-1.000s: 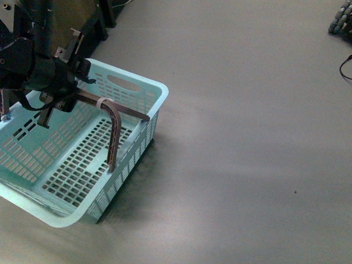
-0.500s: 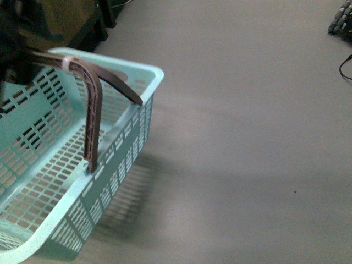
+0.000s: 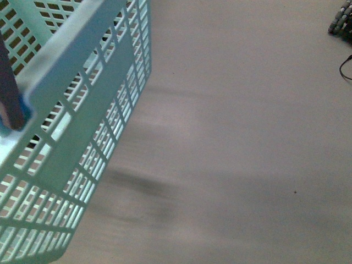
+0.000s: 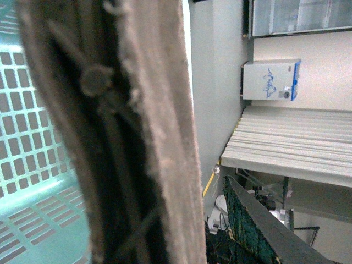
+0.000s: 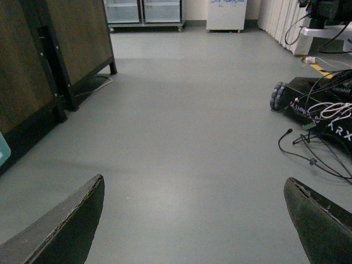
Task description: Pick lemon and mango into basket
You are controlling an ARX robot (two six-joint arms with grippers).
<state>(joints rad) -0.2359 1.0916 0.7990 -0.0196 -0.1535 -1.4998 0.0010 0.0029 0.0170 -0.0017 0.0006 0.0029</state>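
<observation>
I read this as the carrying step: the basket (image 3: 66,49) hangs off the floor (image 3: 247,137), steeply tilted and very close to the front camera, with its slotted wall filling the left of that view. From what I see through the slots, it looks empty. Neither the lemon nor the mango shows in any view, so no fruit has been picked yet, as far as I can judge.

The left wrist camera is nearly blocked by the basket's brown handle (image 4: 126,137), ribbed on its dark inner side, with teal lattice just beside it. I suspect the left pincer grips that handle, but its jaws are hidden, so I cannot tell their state. The right pincer (image 5: 193,181) stands wide and holds nothing, with only bare floor in front of it.

Next I would need to steady the swinging basket and set it down level near the fruit, wherever that is. Then I would send the right pincer for the lemon or the mango.
</observation>
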